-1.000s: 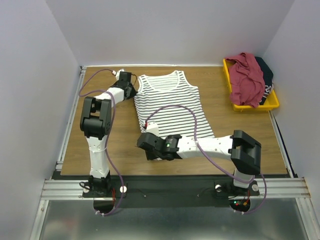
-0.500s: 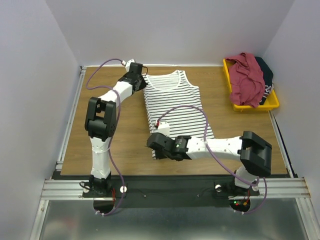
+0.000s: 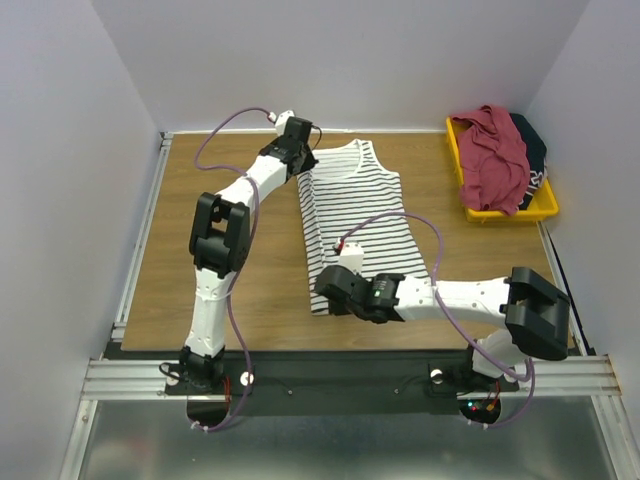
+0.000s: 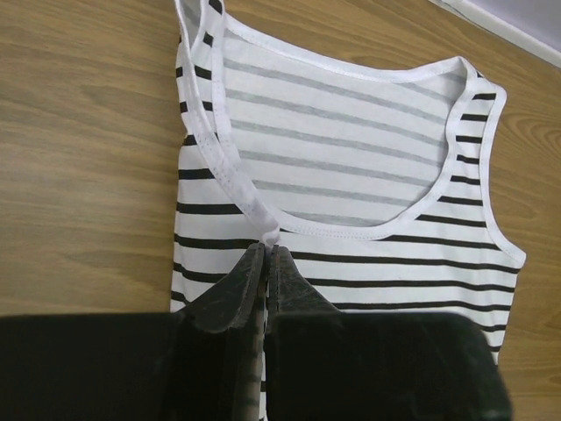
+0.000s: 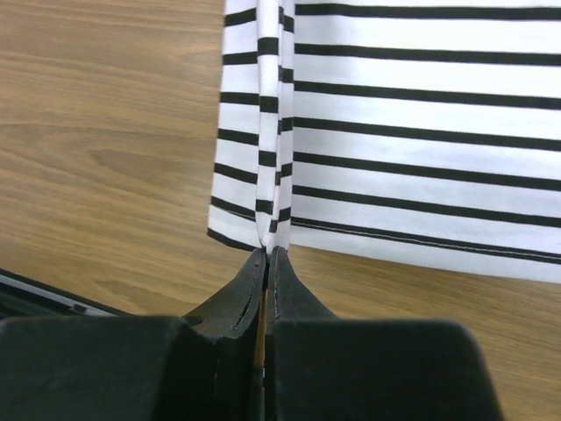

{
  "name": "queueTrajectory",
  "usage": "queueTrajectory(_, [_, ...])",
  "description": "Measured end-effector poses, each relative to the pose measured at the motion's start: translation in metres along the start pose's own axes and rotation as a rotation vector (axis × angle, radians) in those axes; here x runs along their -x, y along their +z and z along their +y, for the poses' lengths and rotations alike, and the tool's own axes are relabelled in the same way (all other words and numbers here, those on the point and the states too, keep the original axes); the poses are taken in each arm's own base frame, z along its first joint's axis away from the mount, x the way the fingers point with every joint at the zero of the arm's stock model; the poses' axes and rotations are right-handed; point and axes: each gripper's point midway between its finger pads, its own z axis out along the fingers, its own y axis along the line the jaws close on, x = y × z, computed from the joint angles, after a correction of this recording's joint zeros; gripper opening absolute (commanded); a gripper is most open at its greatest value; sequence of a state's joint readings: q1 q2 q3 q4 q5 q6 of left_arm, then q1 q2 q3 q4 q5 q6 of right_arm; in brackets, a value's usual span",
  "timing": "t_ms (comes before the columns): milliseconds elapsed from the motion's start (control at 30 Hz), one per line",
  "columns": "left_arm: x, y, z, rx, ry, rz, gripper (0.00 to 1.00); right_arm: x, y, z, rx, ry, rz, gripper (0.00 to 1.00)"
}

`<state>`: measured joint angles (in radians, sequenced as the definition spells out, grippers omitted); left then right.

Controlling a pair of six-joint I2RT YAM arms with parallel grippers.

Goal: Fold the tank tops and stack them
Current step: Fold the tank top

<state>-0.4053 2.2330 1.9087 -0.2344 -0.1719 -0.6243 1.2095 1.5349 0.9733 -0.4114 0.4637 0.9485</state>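
Now the left pincer (image 4: 266, 253) is clenched on a shoulder strap of the striped tank top (image 3: 365, 215), the right pincer (image 5: 266, 255) gripping its near hem, mid-bench (image 3: 200, 262).

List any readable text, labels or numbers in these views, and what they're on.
None legible.
White marks on the dark top in the yellow bin: too small to read.
No print on the striped tank top, left gripper or right gripper.
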Motion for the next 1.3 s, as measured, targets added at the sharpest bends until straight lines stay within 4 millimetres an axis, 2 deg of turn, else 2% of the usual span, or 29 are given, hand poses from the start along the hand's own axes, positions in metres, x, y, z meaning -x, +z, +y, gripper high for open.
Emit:
queueTrajectory(167, [-0.015, 0.012, -0.009, 0.005, 0.014, 0.021, 0.00, -0.004, 0.003, -0.015, -0.018, 0.029, 0.000, 0.00])
queueTrajectory(400, [-0.043, 0.028, -0.010, 0.025, 0.030, 0.061, 0.00, -0.018, 0.009, -0.039, -0.055, 0.051, 0.015, 0.01])
queueTrajectory(567, [-0.054, 0.035, -0.016, 0.024, 0.035, 0.074, 0.00, -0.023, 0.013, -0.046, -0.068, 0.066, 0.021, 0.02])
queueTrajectory(667, [-0.057, 0.035, -0.018, 0.020, 0.037, 0.076, 0.00, -0.024, 0.013, -0.044, -0.059, 0.080, 0.019, 0.08])
queueTrajectory(700, [-0.057, 0.035, -0.020, 0.018, 0.037, 0.076, 0.08, -0.025, 0.014, -0.045, -0.058, 0.084, 0.020, 0.11])
queueTrajectory(767, [-0.057, 0.035, -0.021, 0.014, 0.037, 0.076, 0.21, -0.026, 0.013, -0.047, -0.060, 0.089, 0.020, 0.23])
queueTrajectory(800, [-0.057, 0.035, -0.022, 0.012, 0.037, 0.076, 0.34, -0.026, 0.012, -0.049, -0.059, 0.092, 0.020, 0.27])
queueTrajectory(933, [-0.054, 0.035, -0.034, -0.035, 0.036, 0.058, 0.52, -0.022, 0.003, -0.049, -0.035, 0.117, 0.006, 0.46])
queueTrajectory(1033, [-0.047, 0.035, -0.045, -0.081, 0.032, 0.038, 0.57, -0.013, -0.006, -0.043, -0.003, 0.138, -0.016, 0.51])
queueTrajectory(1133, [-0.039, 0.030, -0.054, -0.117, 0.033, 0.021, 0.58, -0.004, -0.014, -0.039, 0.026, 0.155, -0.039, 0.52])
queueTrajectory(1300, [-0.014, 0.003, -0.062, -0.151, 0.013, -0.022, 0.49, 0.008, -0.017, -0.044, 0.005, 0.159, -0.062, 0.51])
